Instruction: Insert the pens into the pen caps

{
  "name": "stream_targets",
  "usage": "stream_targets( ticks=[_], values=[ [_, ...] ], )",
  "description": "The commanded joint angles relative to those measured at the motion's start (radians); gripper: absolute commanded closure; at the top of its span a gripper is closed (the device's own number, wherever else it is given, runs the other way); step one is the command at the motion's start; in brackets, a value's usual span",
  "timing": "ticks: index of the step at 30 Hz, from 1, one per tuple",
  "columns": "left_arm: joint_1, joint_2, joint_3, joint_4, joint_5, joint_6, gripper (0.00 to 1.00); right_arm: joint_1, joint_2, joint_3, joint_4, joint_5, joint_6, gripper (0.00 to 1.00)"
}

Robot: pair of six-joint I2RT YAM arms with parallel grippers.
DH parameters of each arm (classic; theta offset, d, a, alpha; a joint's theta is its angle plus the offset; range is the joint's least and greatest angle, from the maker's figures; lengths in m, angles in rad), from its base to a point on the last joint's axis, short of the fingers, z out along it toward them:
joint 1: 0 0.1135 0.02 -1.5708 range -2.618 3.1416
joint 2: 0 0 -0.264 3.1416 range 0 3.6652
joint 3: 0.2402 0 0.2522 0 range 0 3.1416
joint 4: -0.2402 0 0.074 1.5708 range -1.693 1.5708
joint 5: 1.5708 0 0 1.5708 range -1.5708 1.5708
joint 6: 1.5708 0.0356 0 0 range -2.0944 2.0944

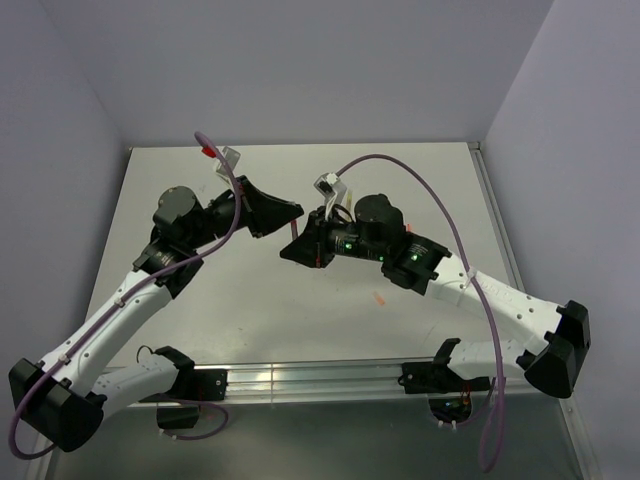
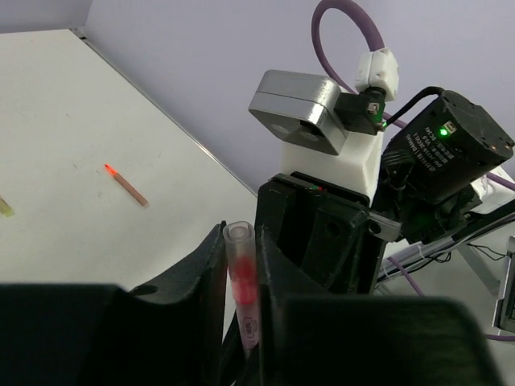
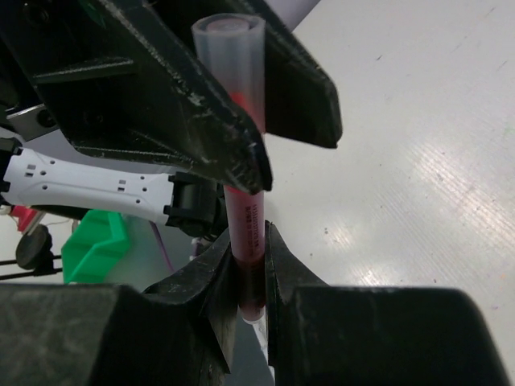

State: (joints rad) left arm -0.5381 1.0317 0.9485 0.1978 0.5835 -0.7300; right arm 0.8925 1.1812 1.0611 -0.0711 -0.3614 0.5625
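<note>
Top view: my left claw [image 1: 288, 214] and my right claw [image 1: 303, 246] meet above the middle of the bench [image 1: 300, 330]. Left wrist view: my left claw is clamped on the clear cap [image 2: 239, 241]. Right wrist view: my right claw grips the pink-red pen [image 3: 246, 225], directly under this cap.

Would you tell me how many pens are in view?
3: a pink-red pen held in the right gripper, an orange-red pen and a yellow pen lying on the table. Others may be hidden.

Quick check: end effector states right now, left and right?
Left end effector: closed on the pink-red pen.
Right end effector: closed on the same pen, lower down.
</note>
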Motion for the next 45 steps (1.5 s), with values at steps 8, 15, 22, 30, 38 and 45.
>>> stream_targets(
  ticks=[8, 15, 22, 30, 38, 45],
  values=[
    [0.001, -0.036, -0.017, -0.021, 0.022, 0.035, 1.0, 0.006, 0.021, 0.092, 0.004, 0.025, -0.035, 1.0],
    [0.001, -0.053, -0.054, -0.035, 0.052, 0.049, 1.0, -0.006, -0.012, 0.097, -0.002, 0.076, -0.039, 1.0],
    [-0.023, -0.078, -0.174, 0.023, 0.033, 0.018, 1.0, -0.142, 0.029, 0.209, -0.006, -0.039, -0.029, 1.0],
    [-0.171, -0.059, -0.249, 0.066, -0.068, 0.009, 1.0, -0.239, 0.098, 0.37, -0.026, -0.077, -0.03, 1.0],
    [-0.215, -0.048, -0.293, 0.088, -0.074, -0.006, 1.0, -0.291, 0.15, 0.47, -0.028, -0.108, -0.024, 1.0],
    [-0.252, -0.019, -0.33, 0.133, -0.045, -0.042, 1.0, -0.305, 0.192, 0.554, -0.071, -0.088, -0.056, 1.0]
  ],
)
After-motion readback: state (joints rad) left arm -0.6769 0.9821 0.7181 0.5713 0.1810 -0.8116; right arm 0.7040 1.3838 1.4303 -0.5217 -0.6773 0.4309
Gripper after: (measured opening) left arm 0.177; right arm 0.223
